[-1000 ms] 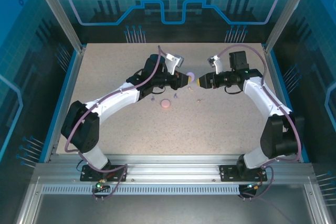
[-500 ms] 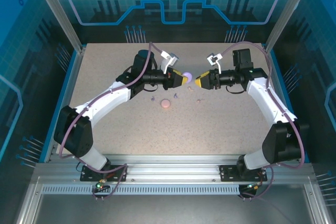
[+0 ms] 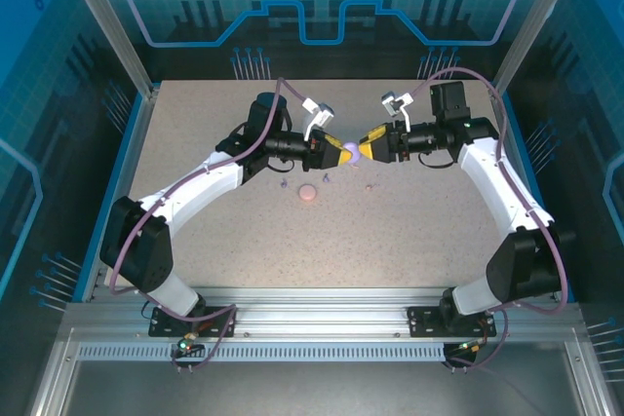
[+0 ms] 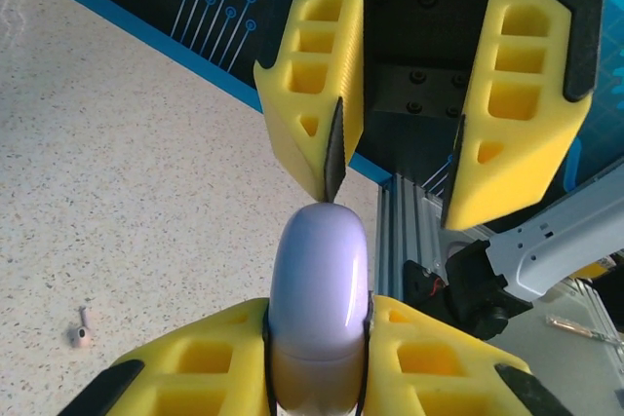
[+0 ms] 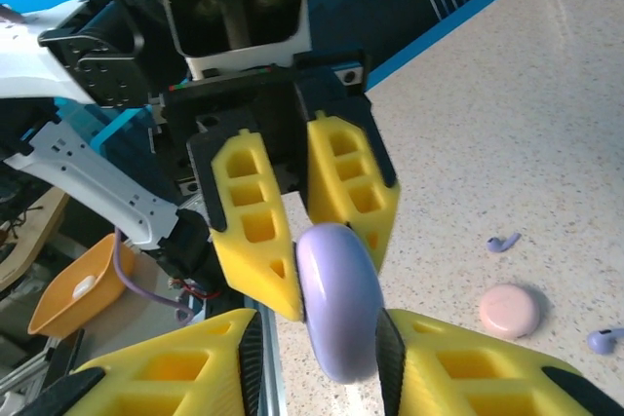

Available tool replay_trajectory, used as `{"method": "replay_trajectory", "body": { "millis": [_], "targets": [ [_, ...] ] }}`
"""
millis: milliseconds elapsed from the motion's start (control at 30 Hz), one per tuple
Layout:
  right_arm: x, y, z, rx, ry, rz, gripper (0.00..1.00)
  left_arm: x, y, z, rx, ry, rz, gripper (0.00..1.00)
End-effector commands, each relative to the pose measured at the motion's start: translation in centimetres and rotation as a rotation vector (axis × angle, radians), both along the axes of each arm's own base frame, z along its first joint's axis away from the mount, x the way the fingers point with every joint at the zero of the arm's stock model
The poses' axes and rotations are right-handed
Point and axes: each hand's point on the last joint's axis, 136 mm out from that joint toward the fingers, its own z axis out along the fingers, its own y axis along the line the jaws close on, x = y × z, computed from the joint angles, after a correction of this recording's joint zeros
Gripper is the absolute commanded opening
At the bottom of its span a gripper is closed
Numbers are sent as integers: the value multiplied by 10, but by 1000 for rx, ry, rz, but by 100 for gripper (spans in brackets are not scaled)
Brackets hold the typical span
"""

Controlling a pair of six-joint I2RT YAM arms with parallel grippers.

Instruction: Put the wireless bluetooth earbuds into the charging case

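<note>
My left gripper [image 3: 338,149] [image 4: 317,317] is shut on a round lilac charging case [image 3: 349,150] [image 4: 320,289] [image 5: 338,307], held closed and on edge above the table. The right gripper [image 3: 363,150] [image 5: 322,326] faces it, open, with its fingers either side of the case. One right fingertip [image 4: 332,177] touches the case's top edge. A pink case [image 3: 308,193] [image 5: 509,311] lies on the table below. Tiny earbuds lie loose around it: purple earbuds [image 3: 327,178] [image 5: 502,241] [image 5: 604,340] and a pale earbud [image 3: 369,186] [image 4: 78,332].
The speckled tabletop [image 3: 390,241] stretches open toward the near edge. Blue rails and aluminium posts [image 3: 146,94] border the table. An orange bin [image 5: 83,294] sits off the table behind the left arm.
The two grippers have closed the gap between them above the table. The right gripper has come onto the lilac case held by the left one.
</note>
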Motion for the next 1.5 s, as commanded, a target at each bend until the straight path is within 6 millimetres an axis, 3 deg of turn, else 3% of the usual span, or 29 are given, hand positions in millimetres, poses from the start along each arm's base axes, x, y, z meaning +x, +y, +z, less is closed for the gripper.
{"method": "replay_trajectory", "body": {
  "millis": [0,467,733,867,1467],
  "targets": [
    [-8,7,2,13,22,52,38,-9,1,32,-52,-58,-43,7],
    [-9,13,-9,-20,53,71,42,-14,3,39,-49,-77,-44,7],
    [-19,18,-6,-3,59,117,38,-12,2,42,-56,-82,-35,7],
    [-19,19,-5,1,55,120,33,-12,2,40,-50,-78,-38,7],
    [-15,13,5,-13,9,73,34,-6,5,28,-11,-66,4,7]
  ]
}}
